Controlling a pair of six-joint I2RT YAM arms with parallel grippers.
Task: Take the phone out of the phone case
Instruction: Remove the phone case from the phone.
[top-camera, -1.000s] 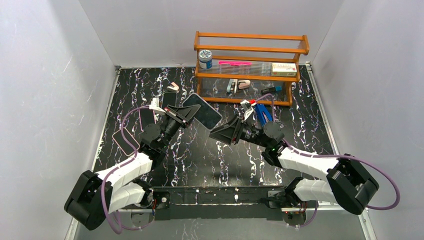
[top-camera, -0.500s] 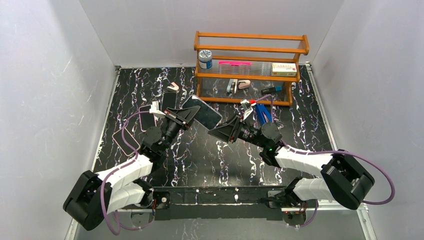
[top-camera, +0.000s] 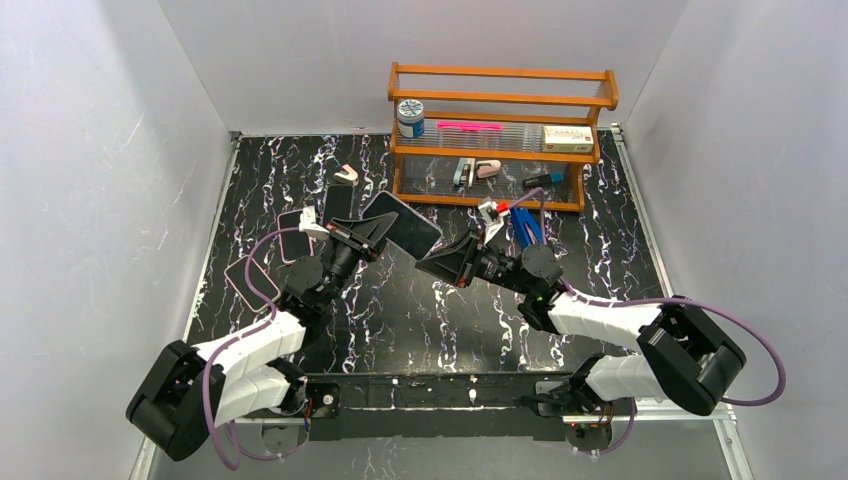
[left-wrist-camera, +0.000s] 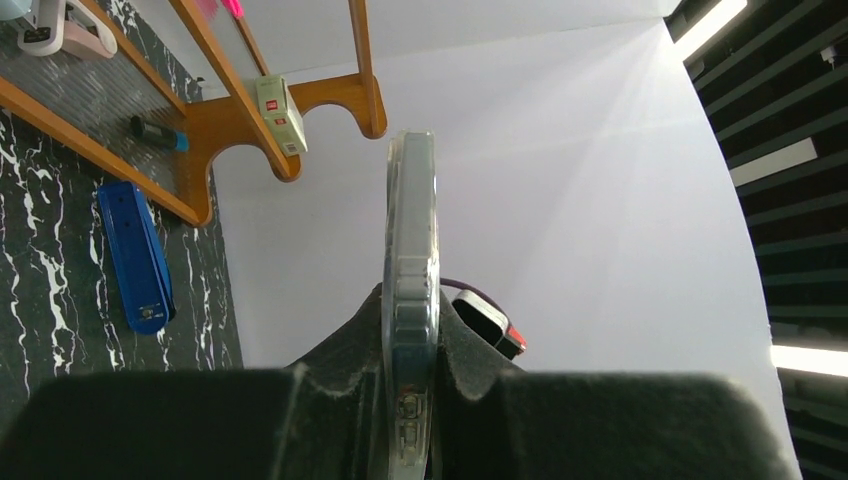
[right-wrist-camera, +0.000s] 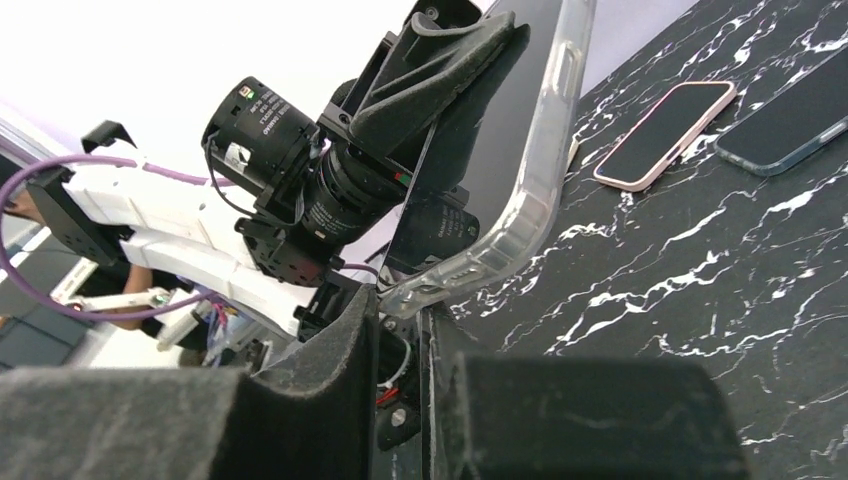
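A dark phone in a clear case (top-camera: 404, 222) is held tilted above the table. My left gripper (top-camera: 366, 233) is shut on its left part. In the left wrist view the phone (left-wrist-camera: 411, 230) stands edge-on between the pads, with the gripper (left-wrist-camera: 411, 312) clamped on both faces. My right gripper (top-camera: 428, 262) sits just right of and below the phone's lower corner. In the right wrist view the clear case (right-wrist-camera: 545, 150) rises from the mouth of the gripper (right-wrist-camera: 400, 318), whose jaws stand a narrow gap apart with the case corner at their tips.
Three other phones lie at the left: a pink-cased one (top-camera: 250, 282) (right-wrist-camera: 665, 135), a dark one (top-camera: 293, 236) and another (top-camera: 337, 201). A wooden rack (top-camera: 500, 135) with small items stands at the back. A blue bar (top-camera: 527, 228) (left-wrist-camera: 135, 255) lies before it.
My right gripper has edged left toward the phone's lower corner. My left gripper and the phone have shifted slightly left.
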